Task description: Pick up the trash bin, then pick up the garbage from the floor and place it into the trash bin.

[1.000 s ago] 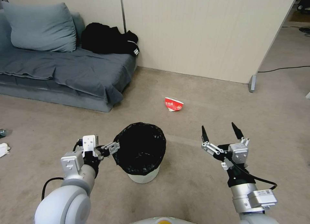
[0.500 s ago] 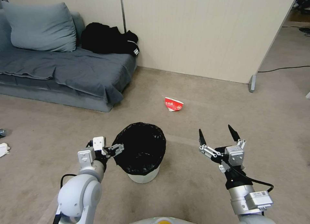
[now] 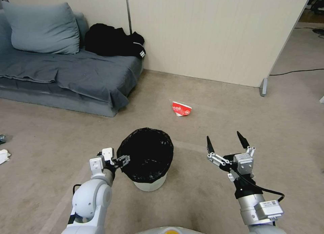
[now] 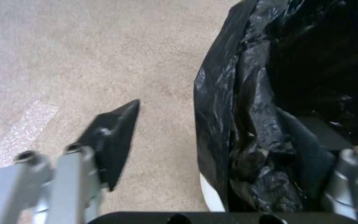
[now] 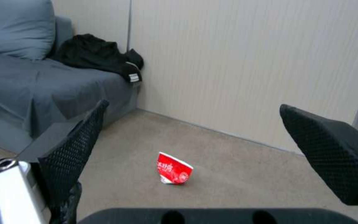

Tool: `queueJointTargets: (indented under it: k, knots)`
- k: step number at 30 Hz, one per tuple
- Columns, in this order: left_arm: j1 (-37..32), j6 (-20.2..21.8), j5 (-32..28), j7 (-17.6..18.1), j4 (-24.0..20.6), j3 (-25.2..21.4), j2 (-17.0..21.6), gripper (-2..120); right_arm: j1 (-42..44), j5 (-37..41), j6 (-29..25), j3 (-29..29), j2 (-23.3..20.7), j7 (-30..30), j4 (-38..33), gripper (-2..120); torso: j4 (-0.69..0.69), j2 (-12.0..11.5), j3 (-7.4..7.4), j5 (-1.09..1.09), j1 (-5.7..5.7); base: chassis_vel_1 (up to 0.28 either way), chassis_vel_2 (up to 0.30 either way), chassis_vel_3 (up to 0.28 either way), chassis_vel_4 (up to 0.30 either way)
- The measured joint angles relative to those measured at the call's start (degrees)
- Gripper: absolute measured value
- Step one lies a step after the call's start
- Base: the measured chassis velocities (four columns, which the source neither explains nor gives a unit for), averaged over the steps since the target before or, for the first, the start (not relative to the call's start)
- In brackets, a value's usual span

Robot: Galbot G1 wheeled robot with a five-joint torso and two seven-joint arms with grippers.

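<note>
Carpet of flat beige-brown short pile (image 3: pixel 209 200) covers the floor, marked with faint pale lines and scuffs. Against the cream panelled wall (image 3: pixel 209 35) stands a low grey-blue fabric sofa (image 3: pixel 60 79), carrying a large grey-blue cushion (image 3: pixel 42 28) and a heap of black clothing (image 3: pixel 113 41) at its near end.

On the carpet ahead of the robot stands the small round white plastic trash bin (image 3: pixel 147 159), upright, lined with a crinkly black bag folded over its rim. The left gripper (image 3: pixel 123 158) is at the bin's left rim. In the left wrist view its jaws stand apart and straddle the rim: one black fingertip (image 4: pixel 115 130) hangs outside over bare carpet, the other sits inside against the bag (image 4: pixel 237 124). Contact with the liner cannot be confirmed.

The right gripper (image 3: pixel 224 143) hangs above the carpet to the right of the bin, well apart from it, jaws wide apart and holding nothing.

A crushed red-and-white carton (image 3: pixel 181 109) lies on the carpet beyond the bin, towards the wall; the right wrist view places it between that gripper's spread fingers, farther off (image 5: pixel 172 169). A crumpled white tissue (image 3: pixel 4 156) lies at the far left edge, with a small dark item (image 3: pixel 2 138) just beyond it, too small to identify.
</note>
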State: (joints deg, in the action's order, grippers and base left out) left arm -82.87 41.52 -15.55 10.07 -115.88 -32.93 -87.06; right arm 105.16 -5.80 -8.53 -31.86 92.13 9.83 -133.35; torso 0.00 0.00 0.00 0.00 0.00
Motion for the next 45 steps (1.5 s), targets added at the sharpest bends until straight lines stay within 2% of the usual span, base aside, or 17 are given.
queueJointTargets:
  k: [3, 6, 7, 10, 12, 14, 16, 19, 28, 31, 34, 35, 38, 39, 42, 43, 45]
  knots:
    - [0.0, 0.0, -0.02, 0.01, 0.38, 0.14, -0.12, 64, 0.02, -0.03, 0.0, 0.1, 0.0, 0.0, 0.0, 100, 0.0, 0.0, 0.0, 0.0, 0.0, 0.0, 0.0, 0.0, 0.0]
    - [-0.01, 0.0, -0.2, 0.02, 0.78, 0.34, -0.29, 51, 0.03, -0.16, -0.01, 0.23, 0.0, 0.0, -0.02, 100, 0.0, 0.0, 0.0, 0.0, 0.0, 0.0, 0.0, 0.0, 0.0]
    - [-0.01, 0.0, -0.2, 0.02, 0.78, 0.34, -0.29, 51, 0.03, -0.16, -0.01, 0.23, 0.0, 0.0, -0.02, 100, 0.0, 0.0, 0.0, 0.0, 0.0, 0.0, 0.0, 0.0, 0.0]
    - [-0.24, 0.03, -1.3, 0.35, 1.32, 0.8, -0.66, 34, 0.06, -0.74, 0.0, 0.35, 0.0, 0.7, -0.17, 100, 0.0, 0.0, 0.0, 0.01, 0.0, 0.0, 0.0, 0.0, 0.0]
    - [-0.41, 0.02, -1.49, 0.44, 1.37, 1.04, -0.89, 31, 0.06, -0.87, 0.03, 0.36, 0.0, 0.9, -0.18, 100, 0.01, 0.0, 0.0, 0.03, 0.0, 0.0, 0.0, 0.0, 0.0]
    - [-0.69, -0.01, -1.79, 0.66, 1.45, 1.42, -1.33, 21, 0.07, -1.06, 0.44, 0.46, 0.0, 0.91, -0.41, 100, 0.01, 0.0, -0.01, 0.04, 0.0, 0.0, 0.0, 0.0, 0.0]
    - [-0.8, -0.02, -1.83, 0.68, 1.5, 1.53, -1.51, 17, 0.08, -1.18, 0.7, 0.5, 0.0, 0.91, -0.6, 100, 0.01, 0.01, -0.01, 0.04, 0.0, 0.0, 0.0, 0.0, 0.0]
    - [-1.23, -0.04, -2.01, 0.72, 1.52, 1.78, -1.85, 5, 0.01, -1.82, 1.46, 0.62, 0.0, 0.51, -1.08, 100, 0.02, 0.01, -0.01, 0.04, -0.01, 0.0, 0.0, 0.0, 0.0]
    - [-2.65, -0.06, -2.98, 2.0, 0.16, 2.1, -2.36, 3, -0.3, -2.53, 0.52, 1.72, 0.0, -1.89, -1.11, 100, 0.01, 0.01, -0.01, -0.01, -0.01, 0.0, 0.0, 0.0, 0.0]
    - [-3.56, -0.02, -3.08, 2.53, -1.54, 2.35, -2.45, 2, -0.42, -1.75, 0.2, 2.17, 0.0, -2.42, -1.12, 100, -0.01, 0.0, 0.0, -0.05, 0.0, 0.0, 0.0, 0.0, 0.0]
    - [-4.89, 0.11, -2.98, 3.75, -6.43, 2.4, -2.44, 1, -0.59, -0.25, -0.47, 2.66, 0.0, -2.79, -0.95, 100, -0.02, 0.0, 0.01, -0.06, 0.0, 0.0, 0.0, 0.0, 0.0]
    - [-4.89, 0.11, -2.98, 3.75, -6.43, 2.4, -2.44, 1, -0.59, -0.25, -0.47, 2.66, 0.0, -2.79, -0.95, 100, -0.02, 0.0, 0.01, -0.06, 0.0, 0.0, 0.0, 0.0, 0.0]
    - [-6.79, -0.28, -1.98, 4.29, -13.17, 2.04, -2.0, 1, -0.79, 0.44, -0.99, 3.43, 0.0, -2.93, -0.77, 100, -0.01, 0.0, 0.01, -0.04, 0.0, 0.0, 0.0, 0.0, 0.0]
    - [-6.79, -0.28, -1.98, 4.29, -13.17, 2.04, -2.0, 1, -0.79, 0.44, -0.99, 3.43, 0.0, -2.93, -0.77, 100, -0.01, 0.0, 0.01, -0.04, 0.0, 0.0, 0.0, 0.0, 0.0]
    - [-9.77, -0.78, 0.55, 4.56, -19.07, 1.75, -1.37, 1, -1.11, -0.2, -0.91, 3.82, 0.0, -3.04, -0.37, 100, 0.0, 0.0, 0.01, -0.02, 0.0, 0.0, 0.0, 0.0, 0.0]
    - [-9.77, -0.78, 0.55, 4.56, -19.07, 1.75, -1.37, 1, -1.11, -0.2, -0.91, 3.82, 0.0, -3.04, -0.37, 100, 0.0, 0.0, 0.01, -0.02, 0.0, 0.0, 0.0, 0.0, 0.0]
    - [-12.01, -0.9, 2.21, 4.75, -22.55, 1.75, -1.02, 1, -1.54, -0.38, -0.85, 4.09, 0.0, -3.02, 0.1, 100, 0.0, 0.0, 0.01, -0.02, 0.0, 0.0, 0.0, 0.0, 0.0]
